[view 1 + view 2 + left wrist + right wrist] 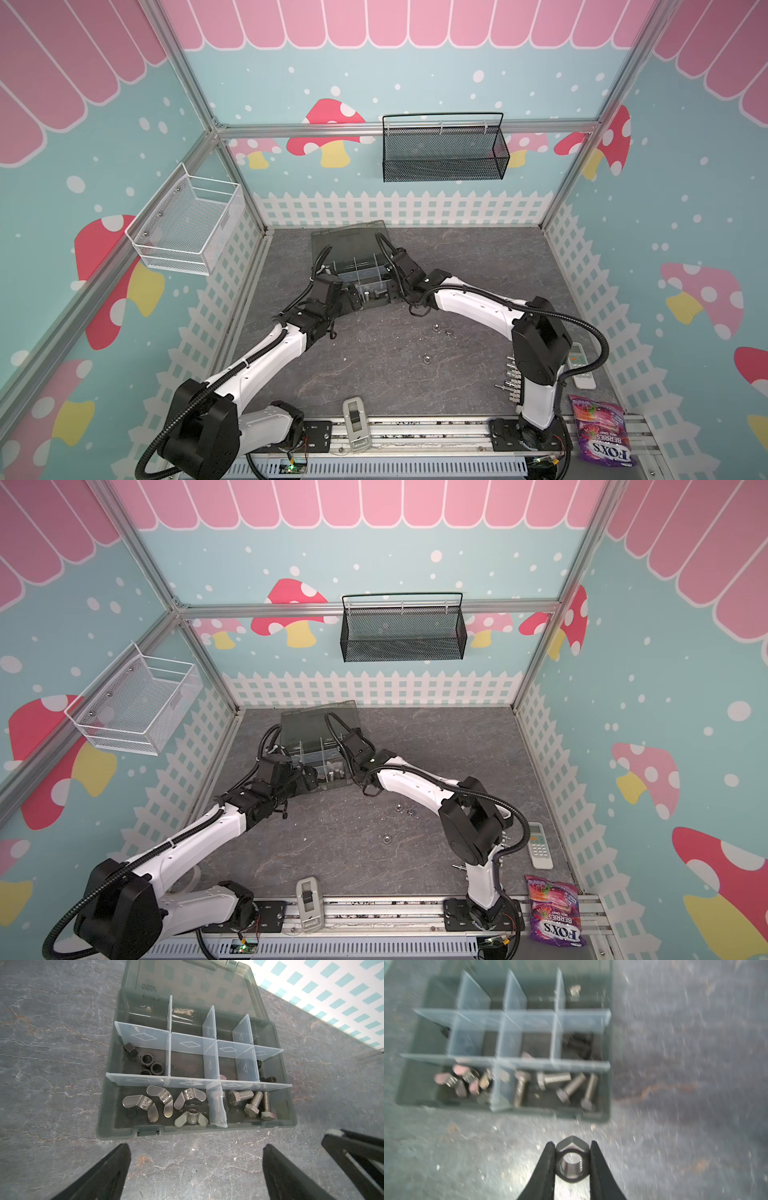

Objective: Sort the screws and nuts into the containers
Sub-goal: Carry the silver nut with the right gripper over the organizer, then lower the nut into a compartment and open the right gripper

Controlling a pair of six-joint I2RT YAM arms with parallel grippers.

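The right claw point(572, 1144) is clenched on a silver hex nut point(572, 1162), held near the front wall of the open organizer box point(187, 1129) that sits mid-frame in both top views, while the left claw point(196, 1147) hangs released by that same wall. This looks like the carry-to-drop step: wing nuts point(166, 1103), silver bolts point(251, 1103) and black nuts point(149, 1066) lie in separate cells. The next move likely calls for lifting the nut over the dividers into a cell apart from the bolts, then letting go; more shiny pieces point(436, 327) wait on the table point(374, 374), lower right of the box.
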